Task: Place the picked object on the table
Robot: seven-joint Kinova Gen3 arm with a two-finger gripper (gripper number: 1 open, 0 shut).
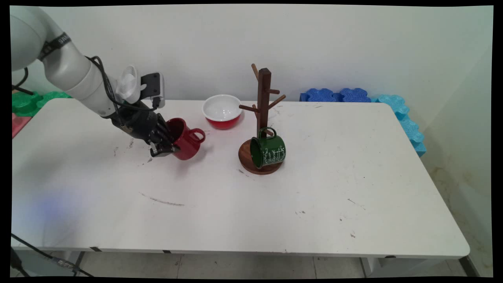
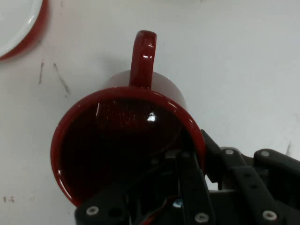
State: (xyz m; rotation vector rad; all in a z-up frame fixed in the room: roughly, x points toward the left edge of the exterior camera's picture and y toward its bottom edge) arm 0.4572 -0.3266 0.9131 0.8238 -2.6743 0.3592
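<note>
red mug left of centre, gripper seemingly clamped on its rim; it should keep the tilt steady, clear of the bowl.

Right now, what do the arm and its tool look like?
The arm is made of smooth white rounded links, with a dark lettered band near the top. Black cables hang along it. A white vented disc and a dark box sit at the wrist. The tool is black, jointed linkage with visible screws.
</note>
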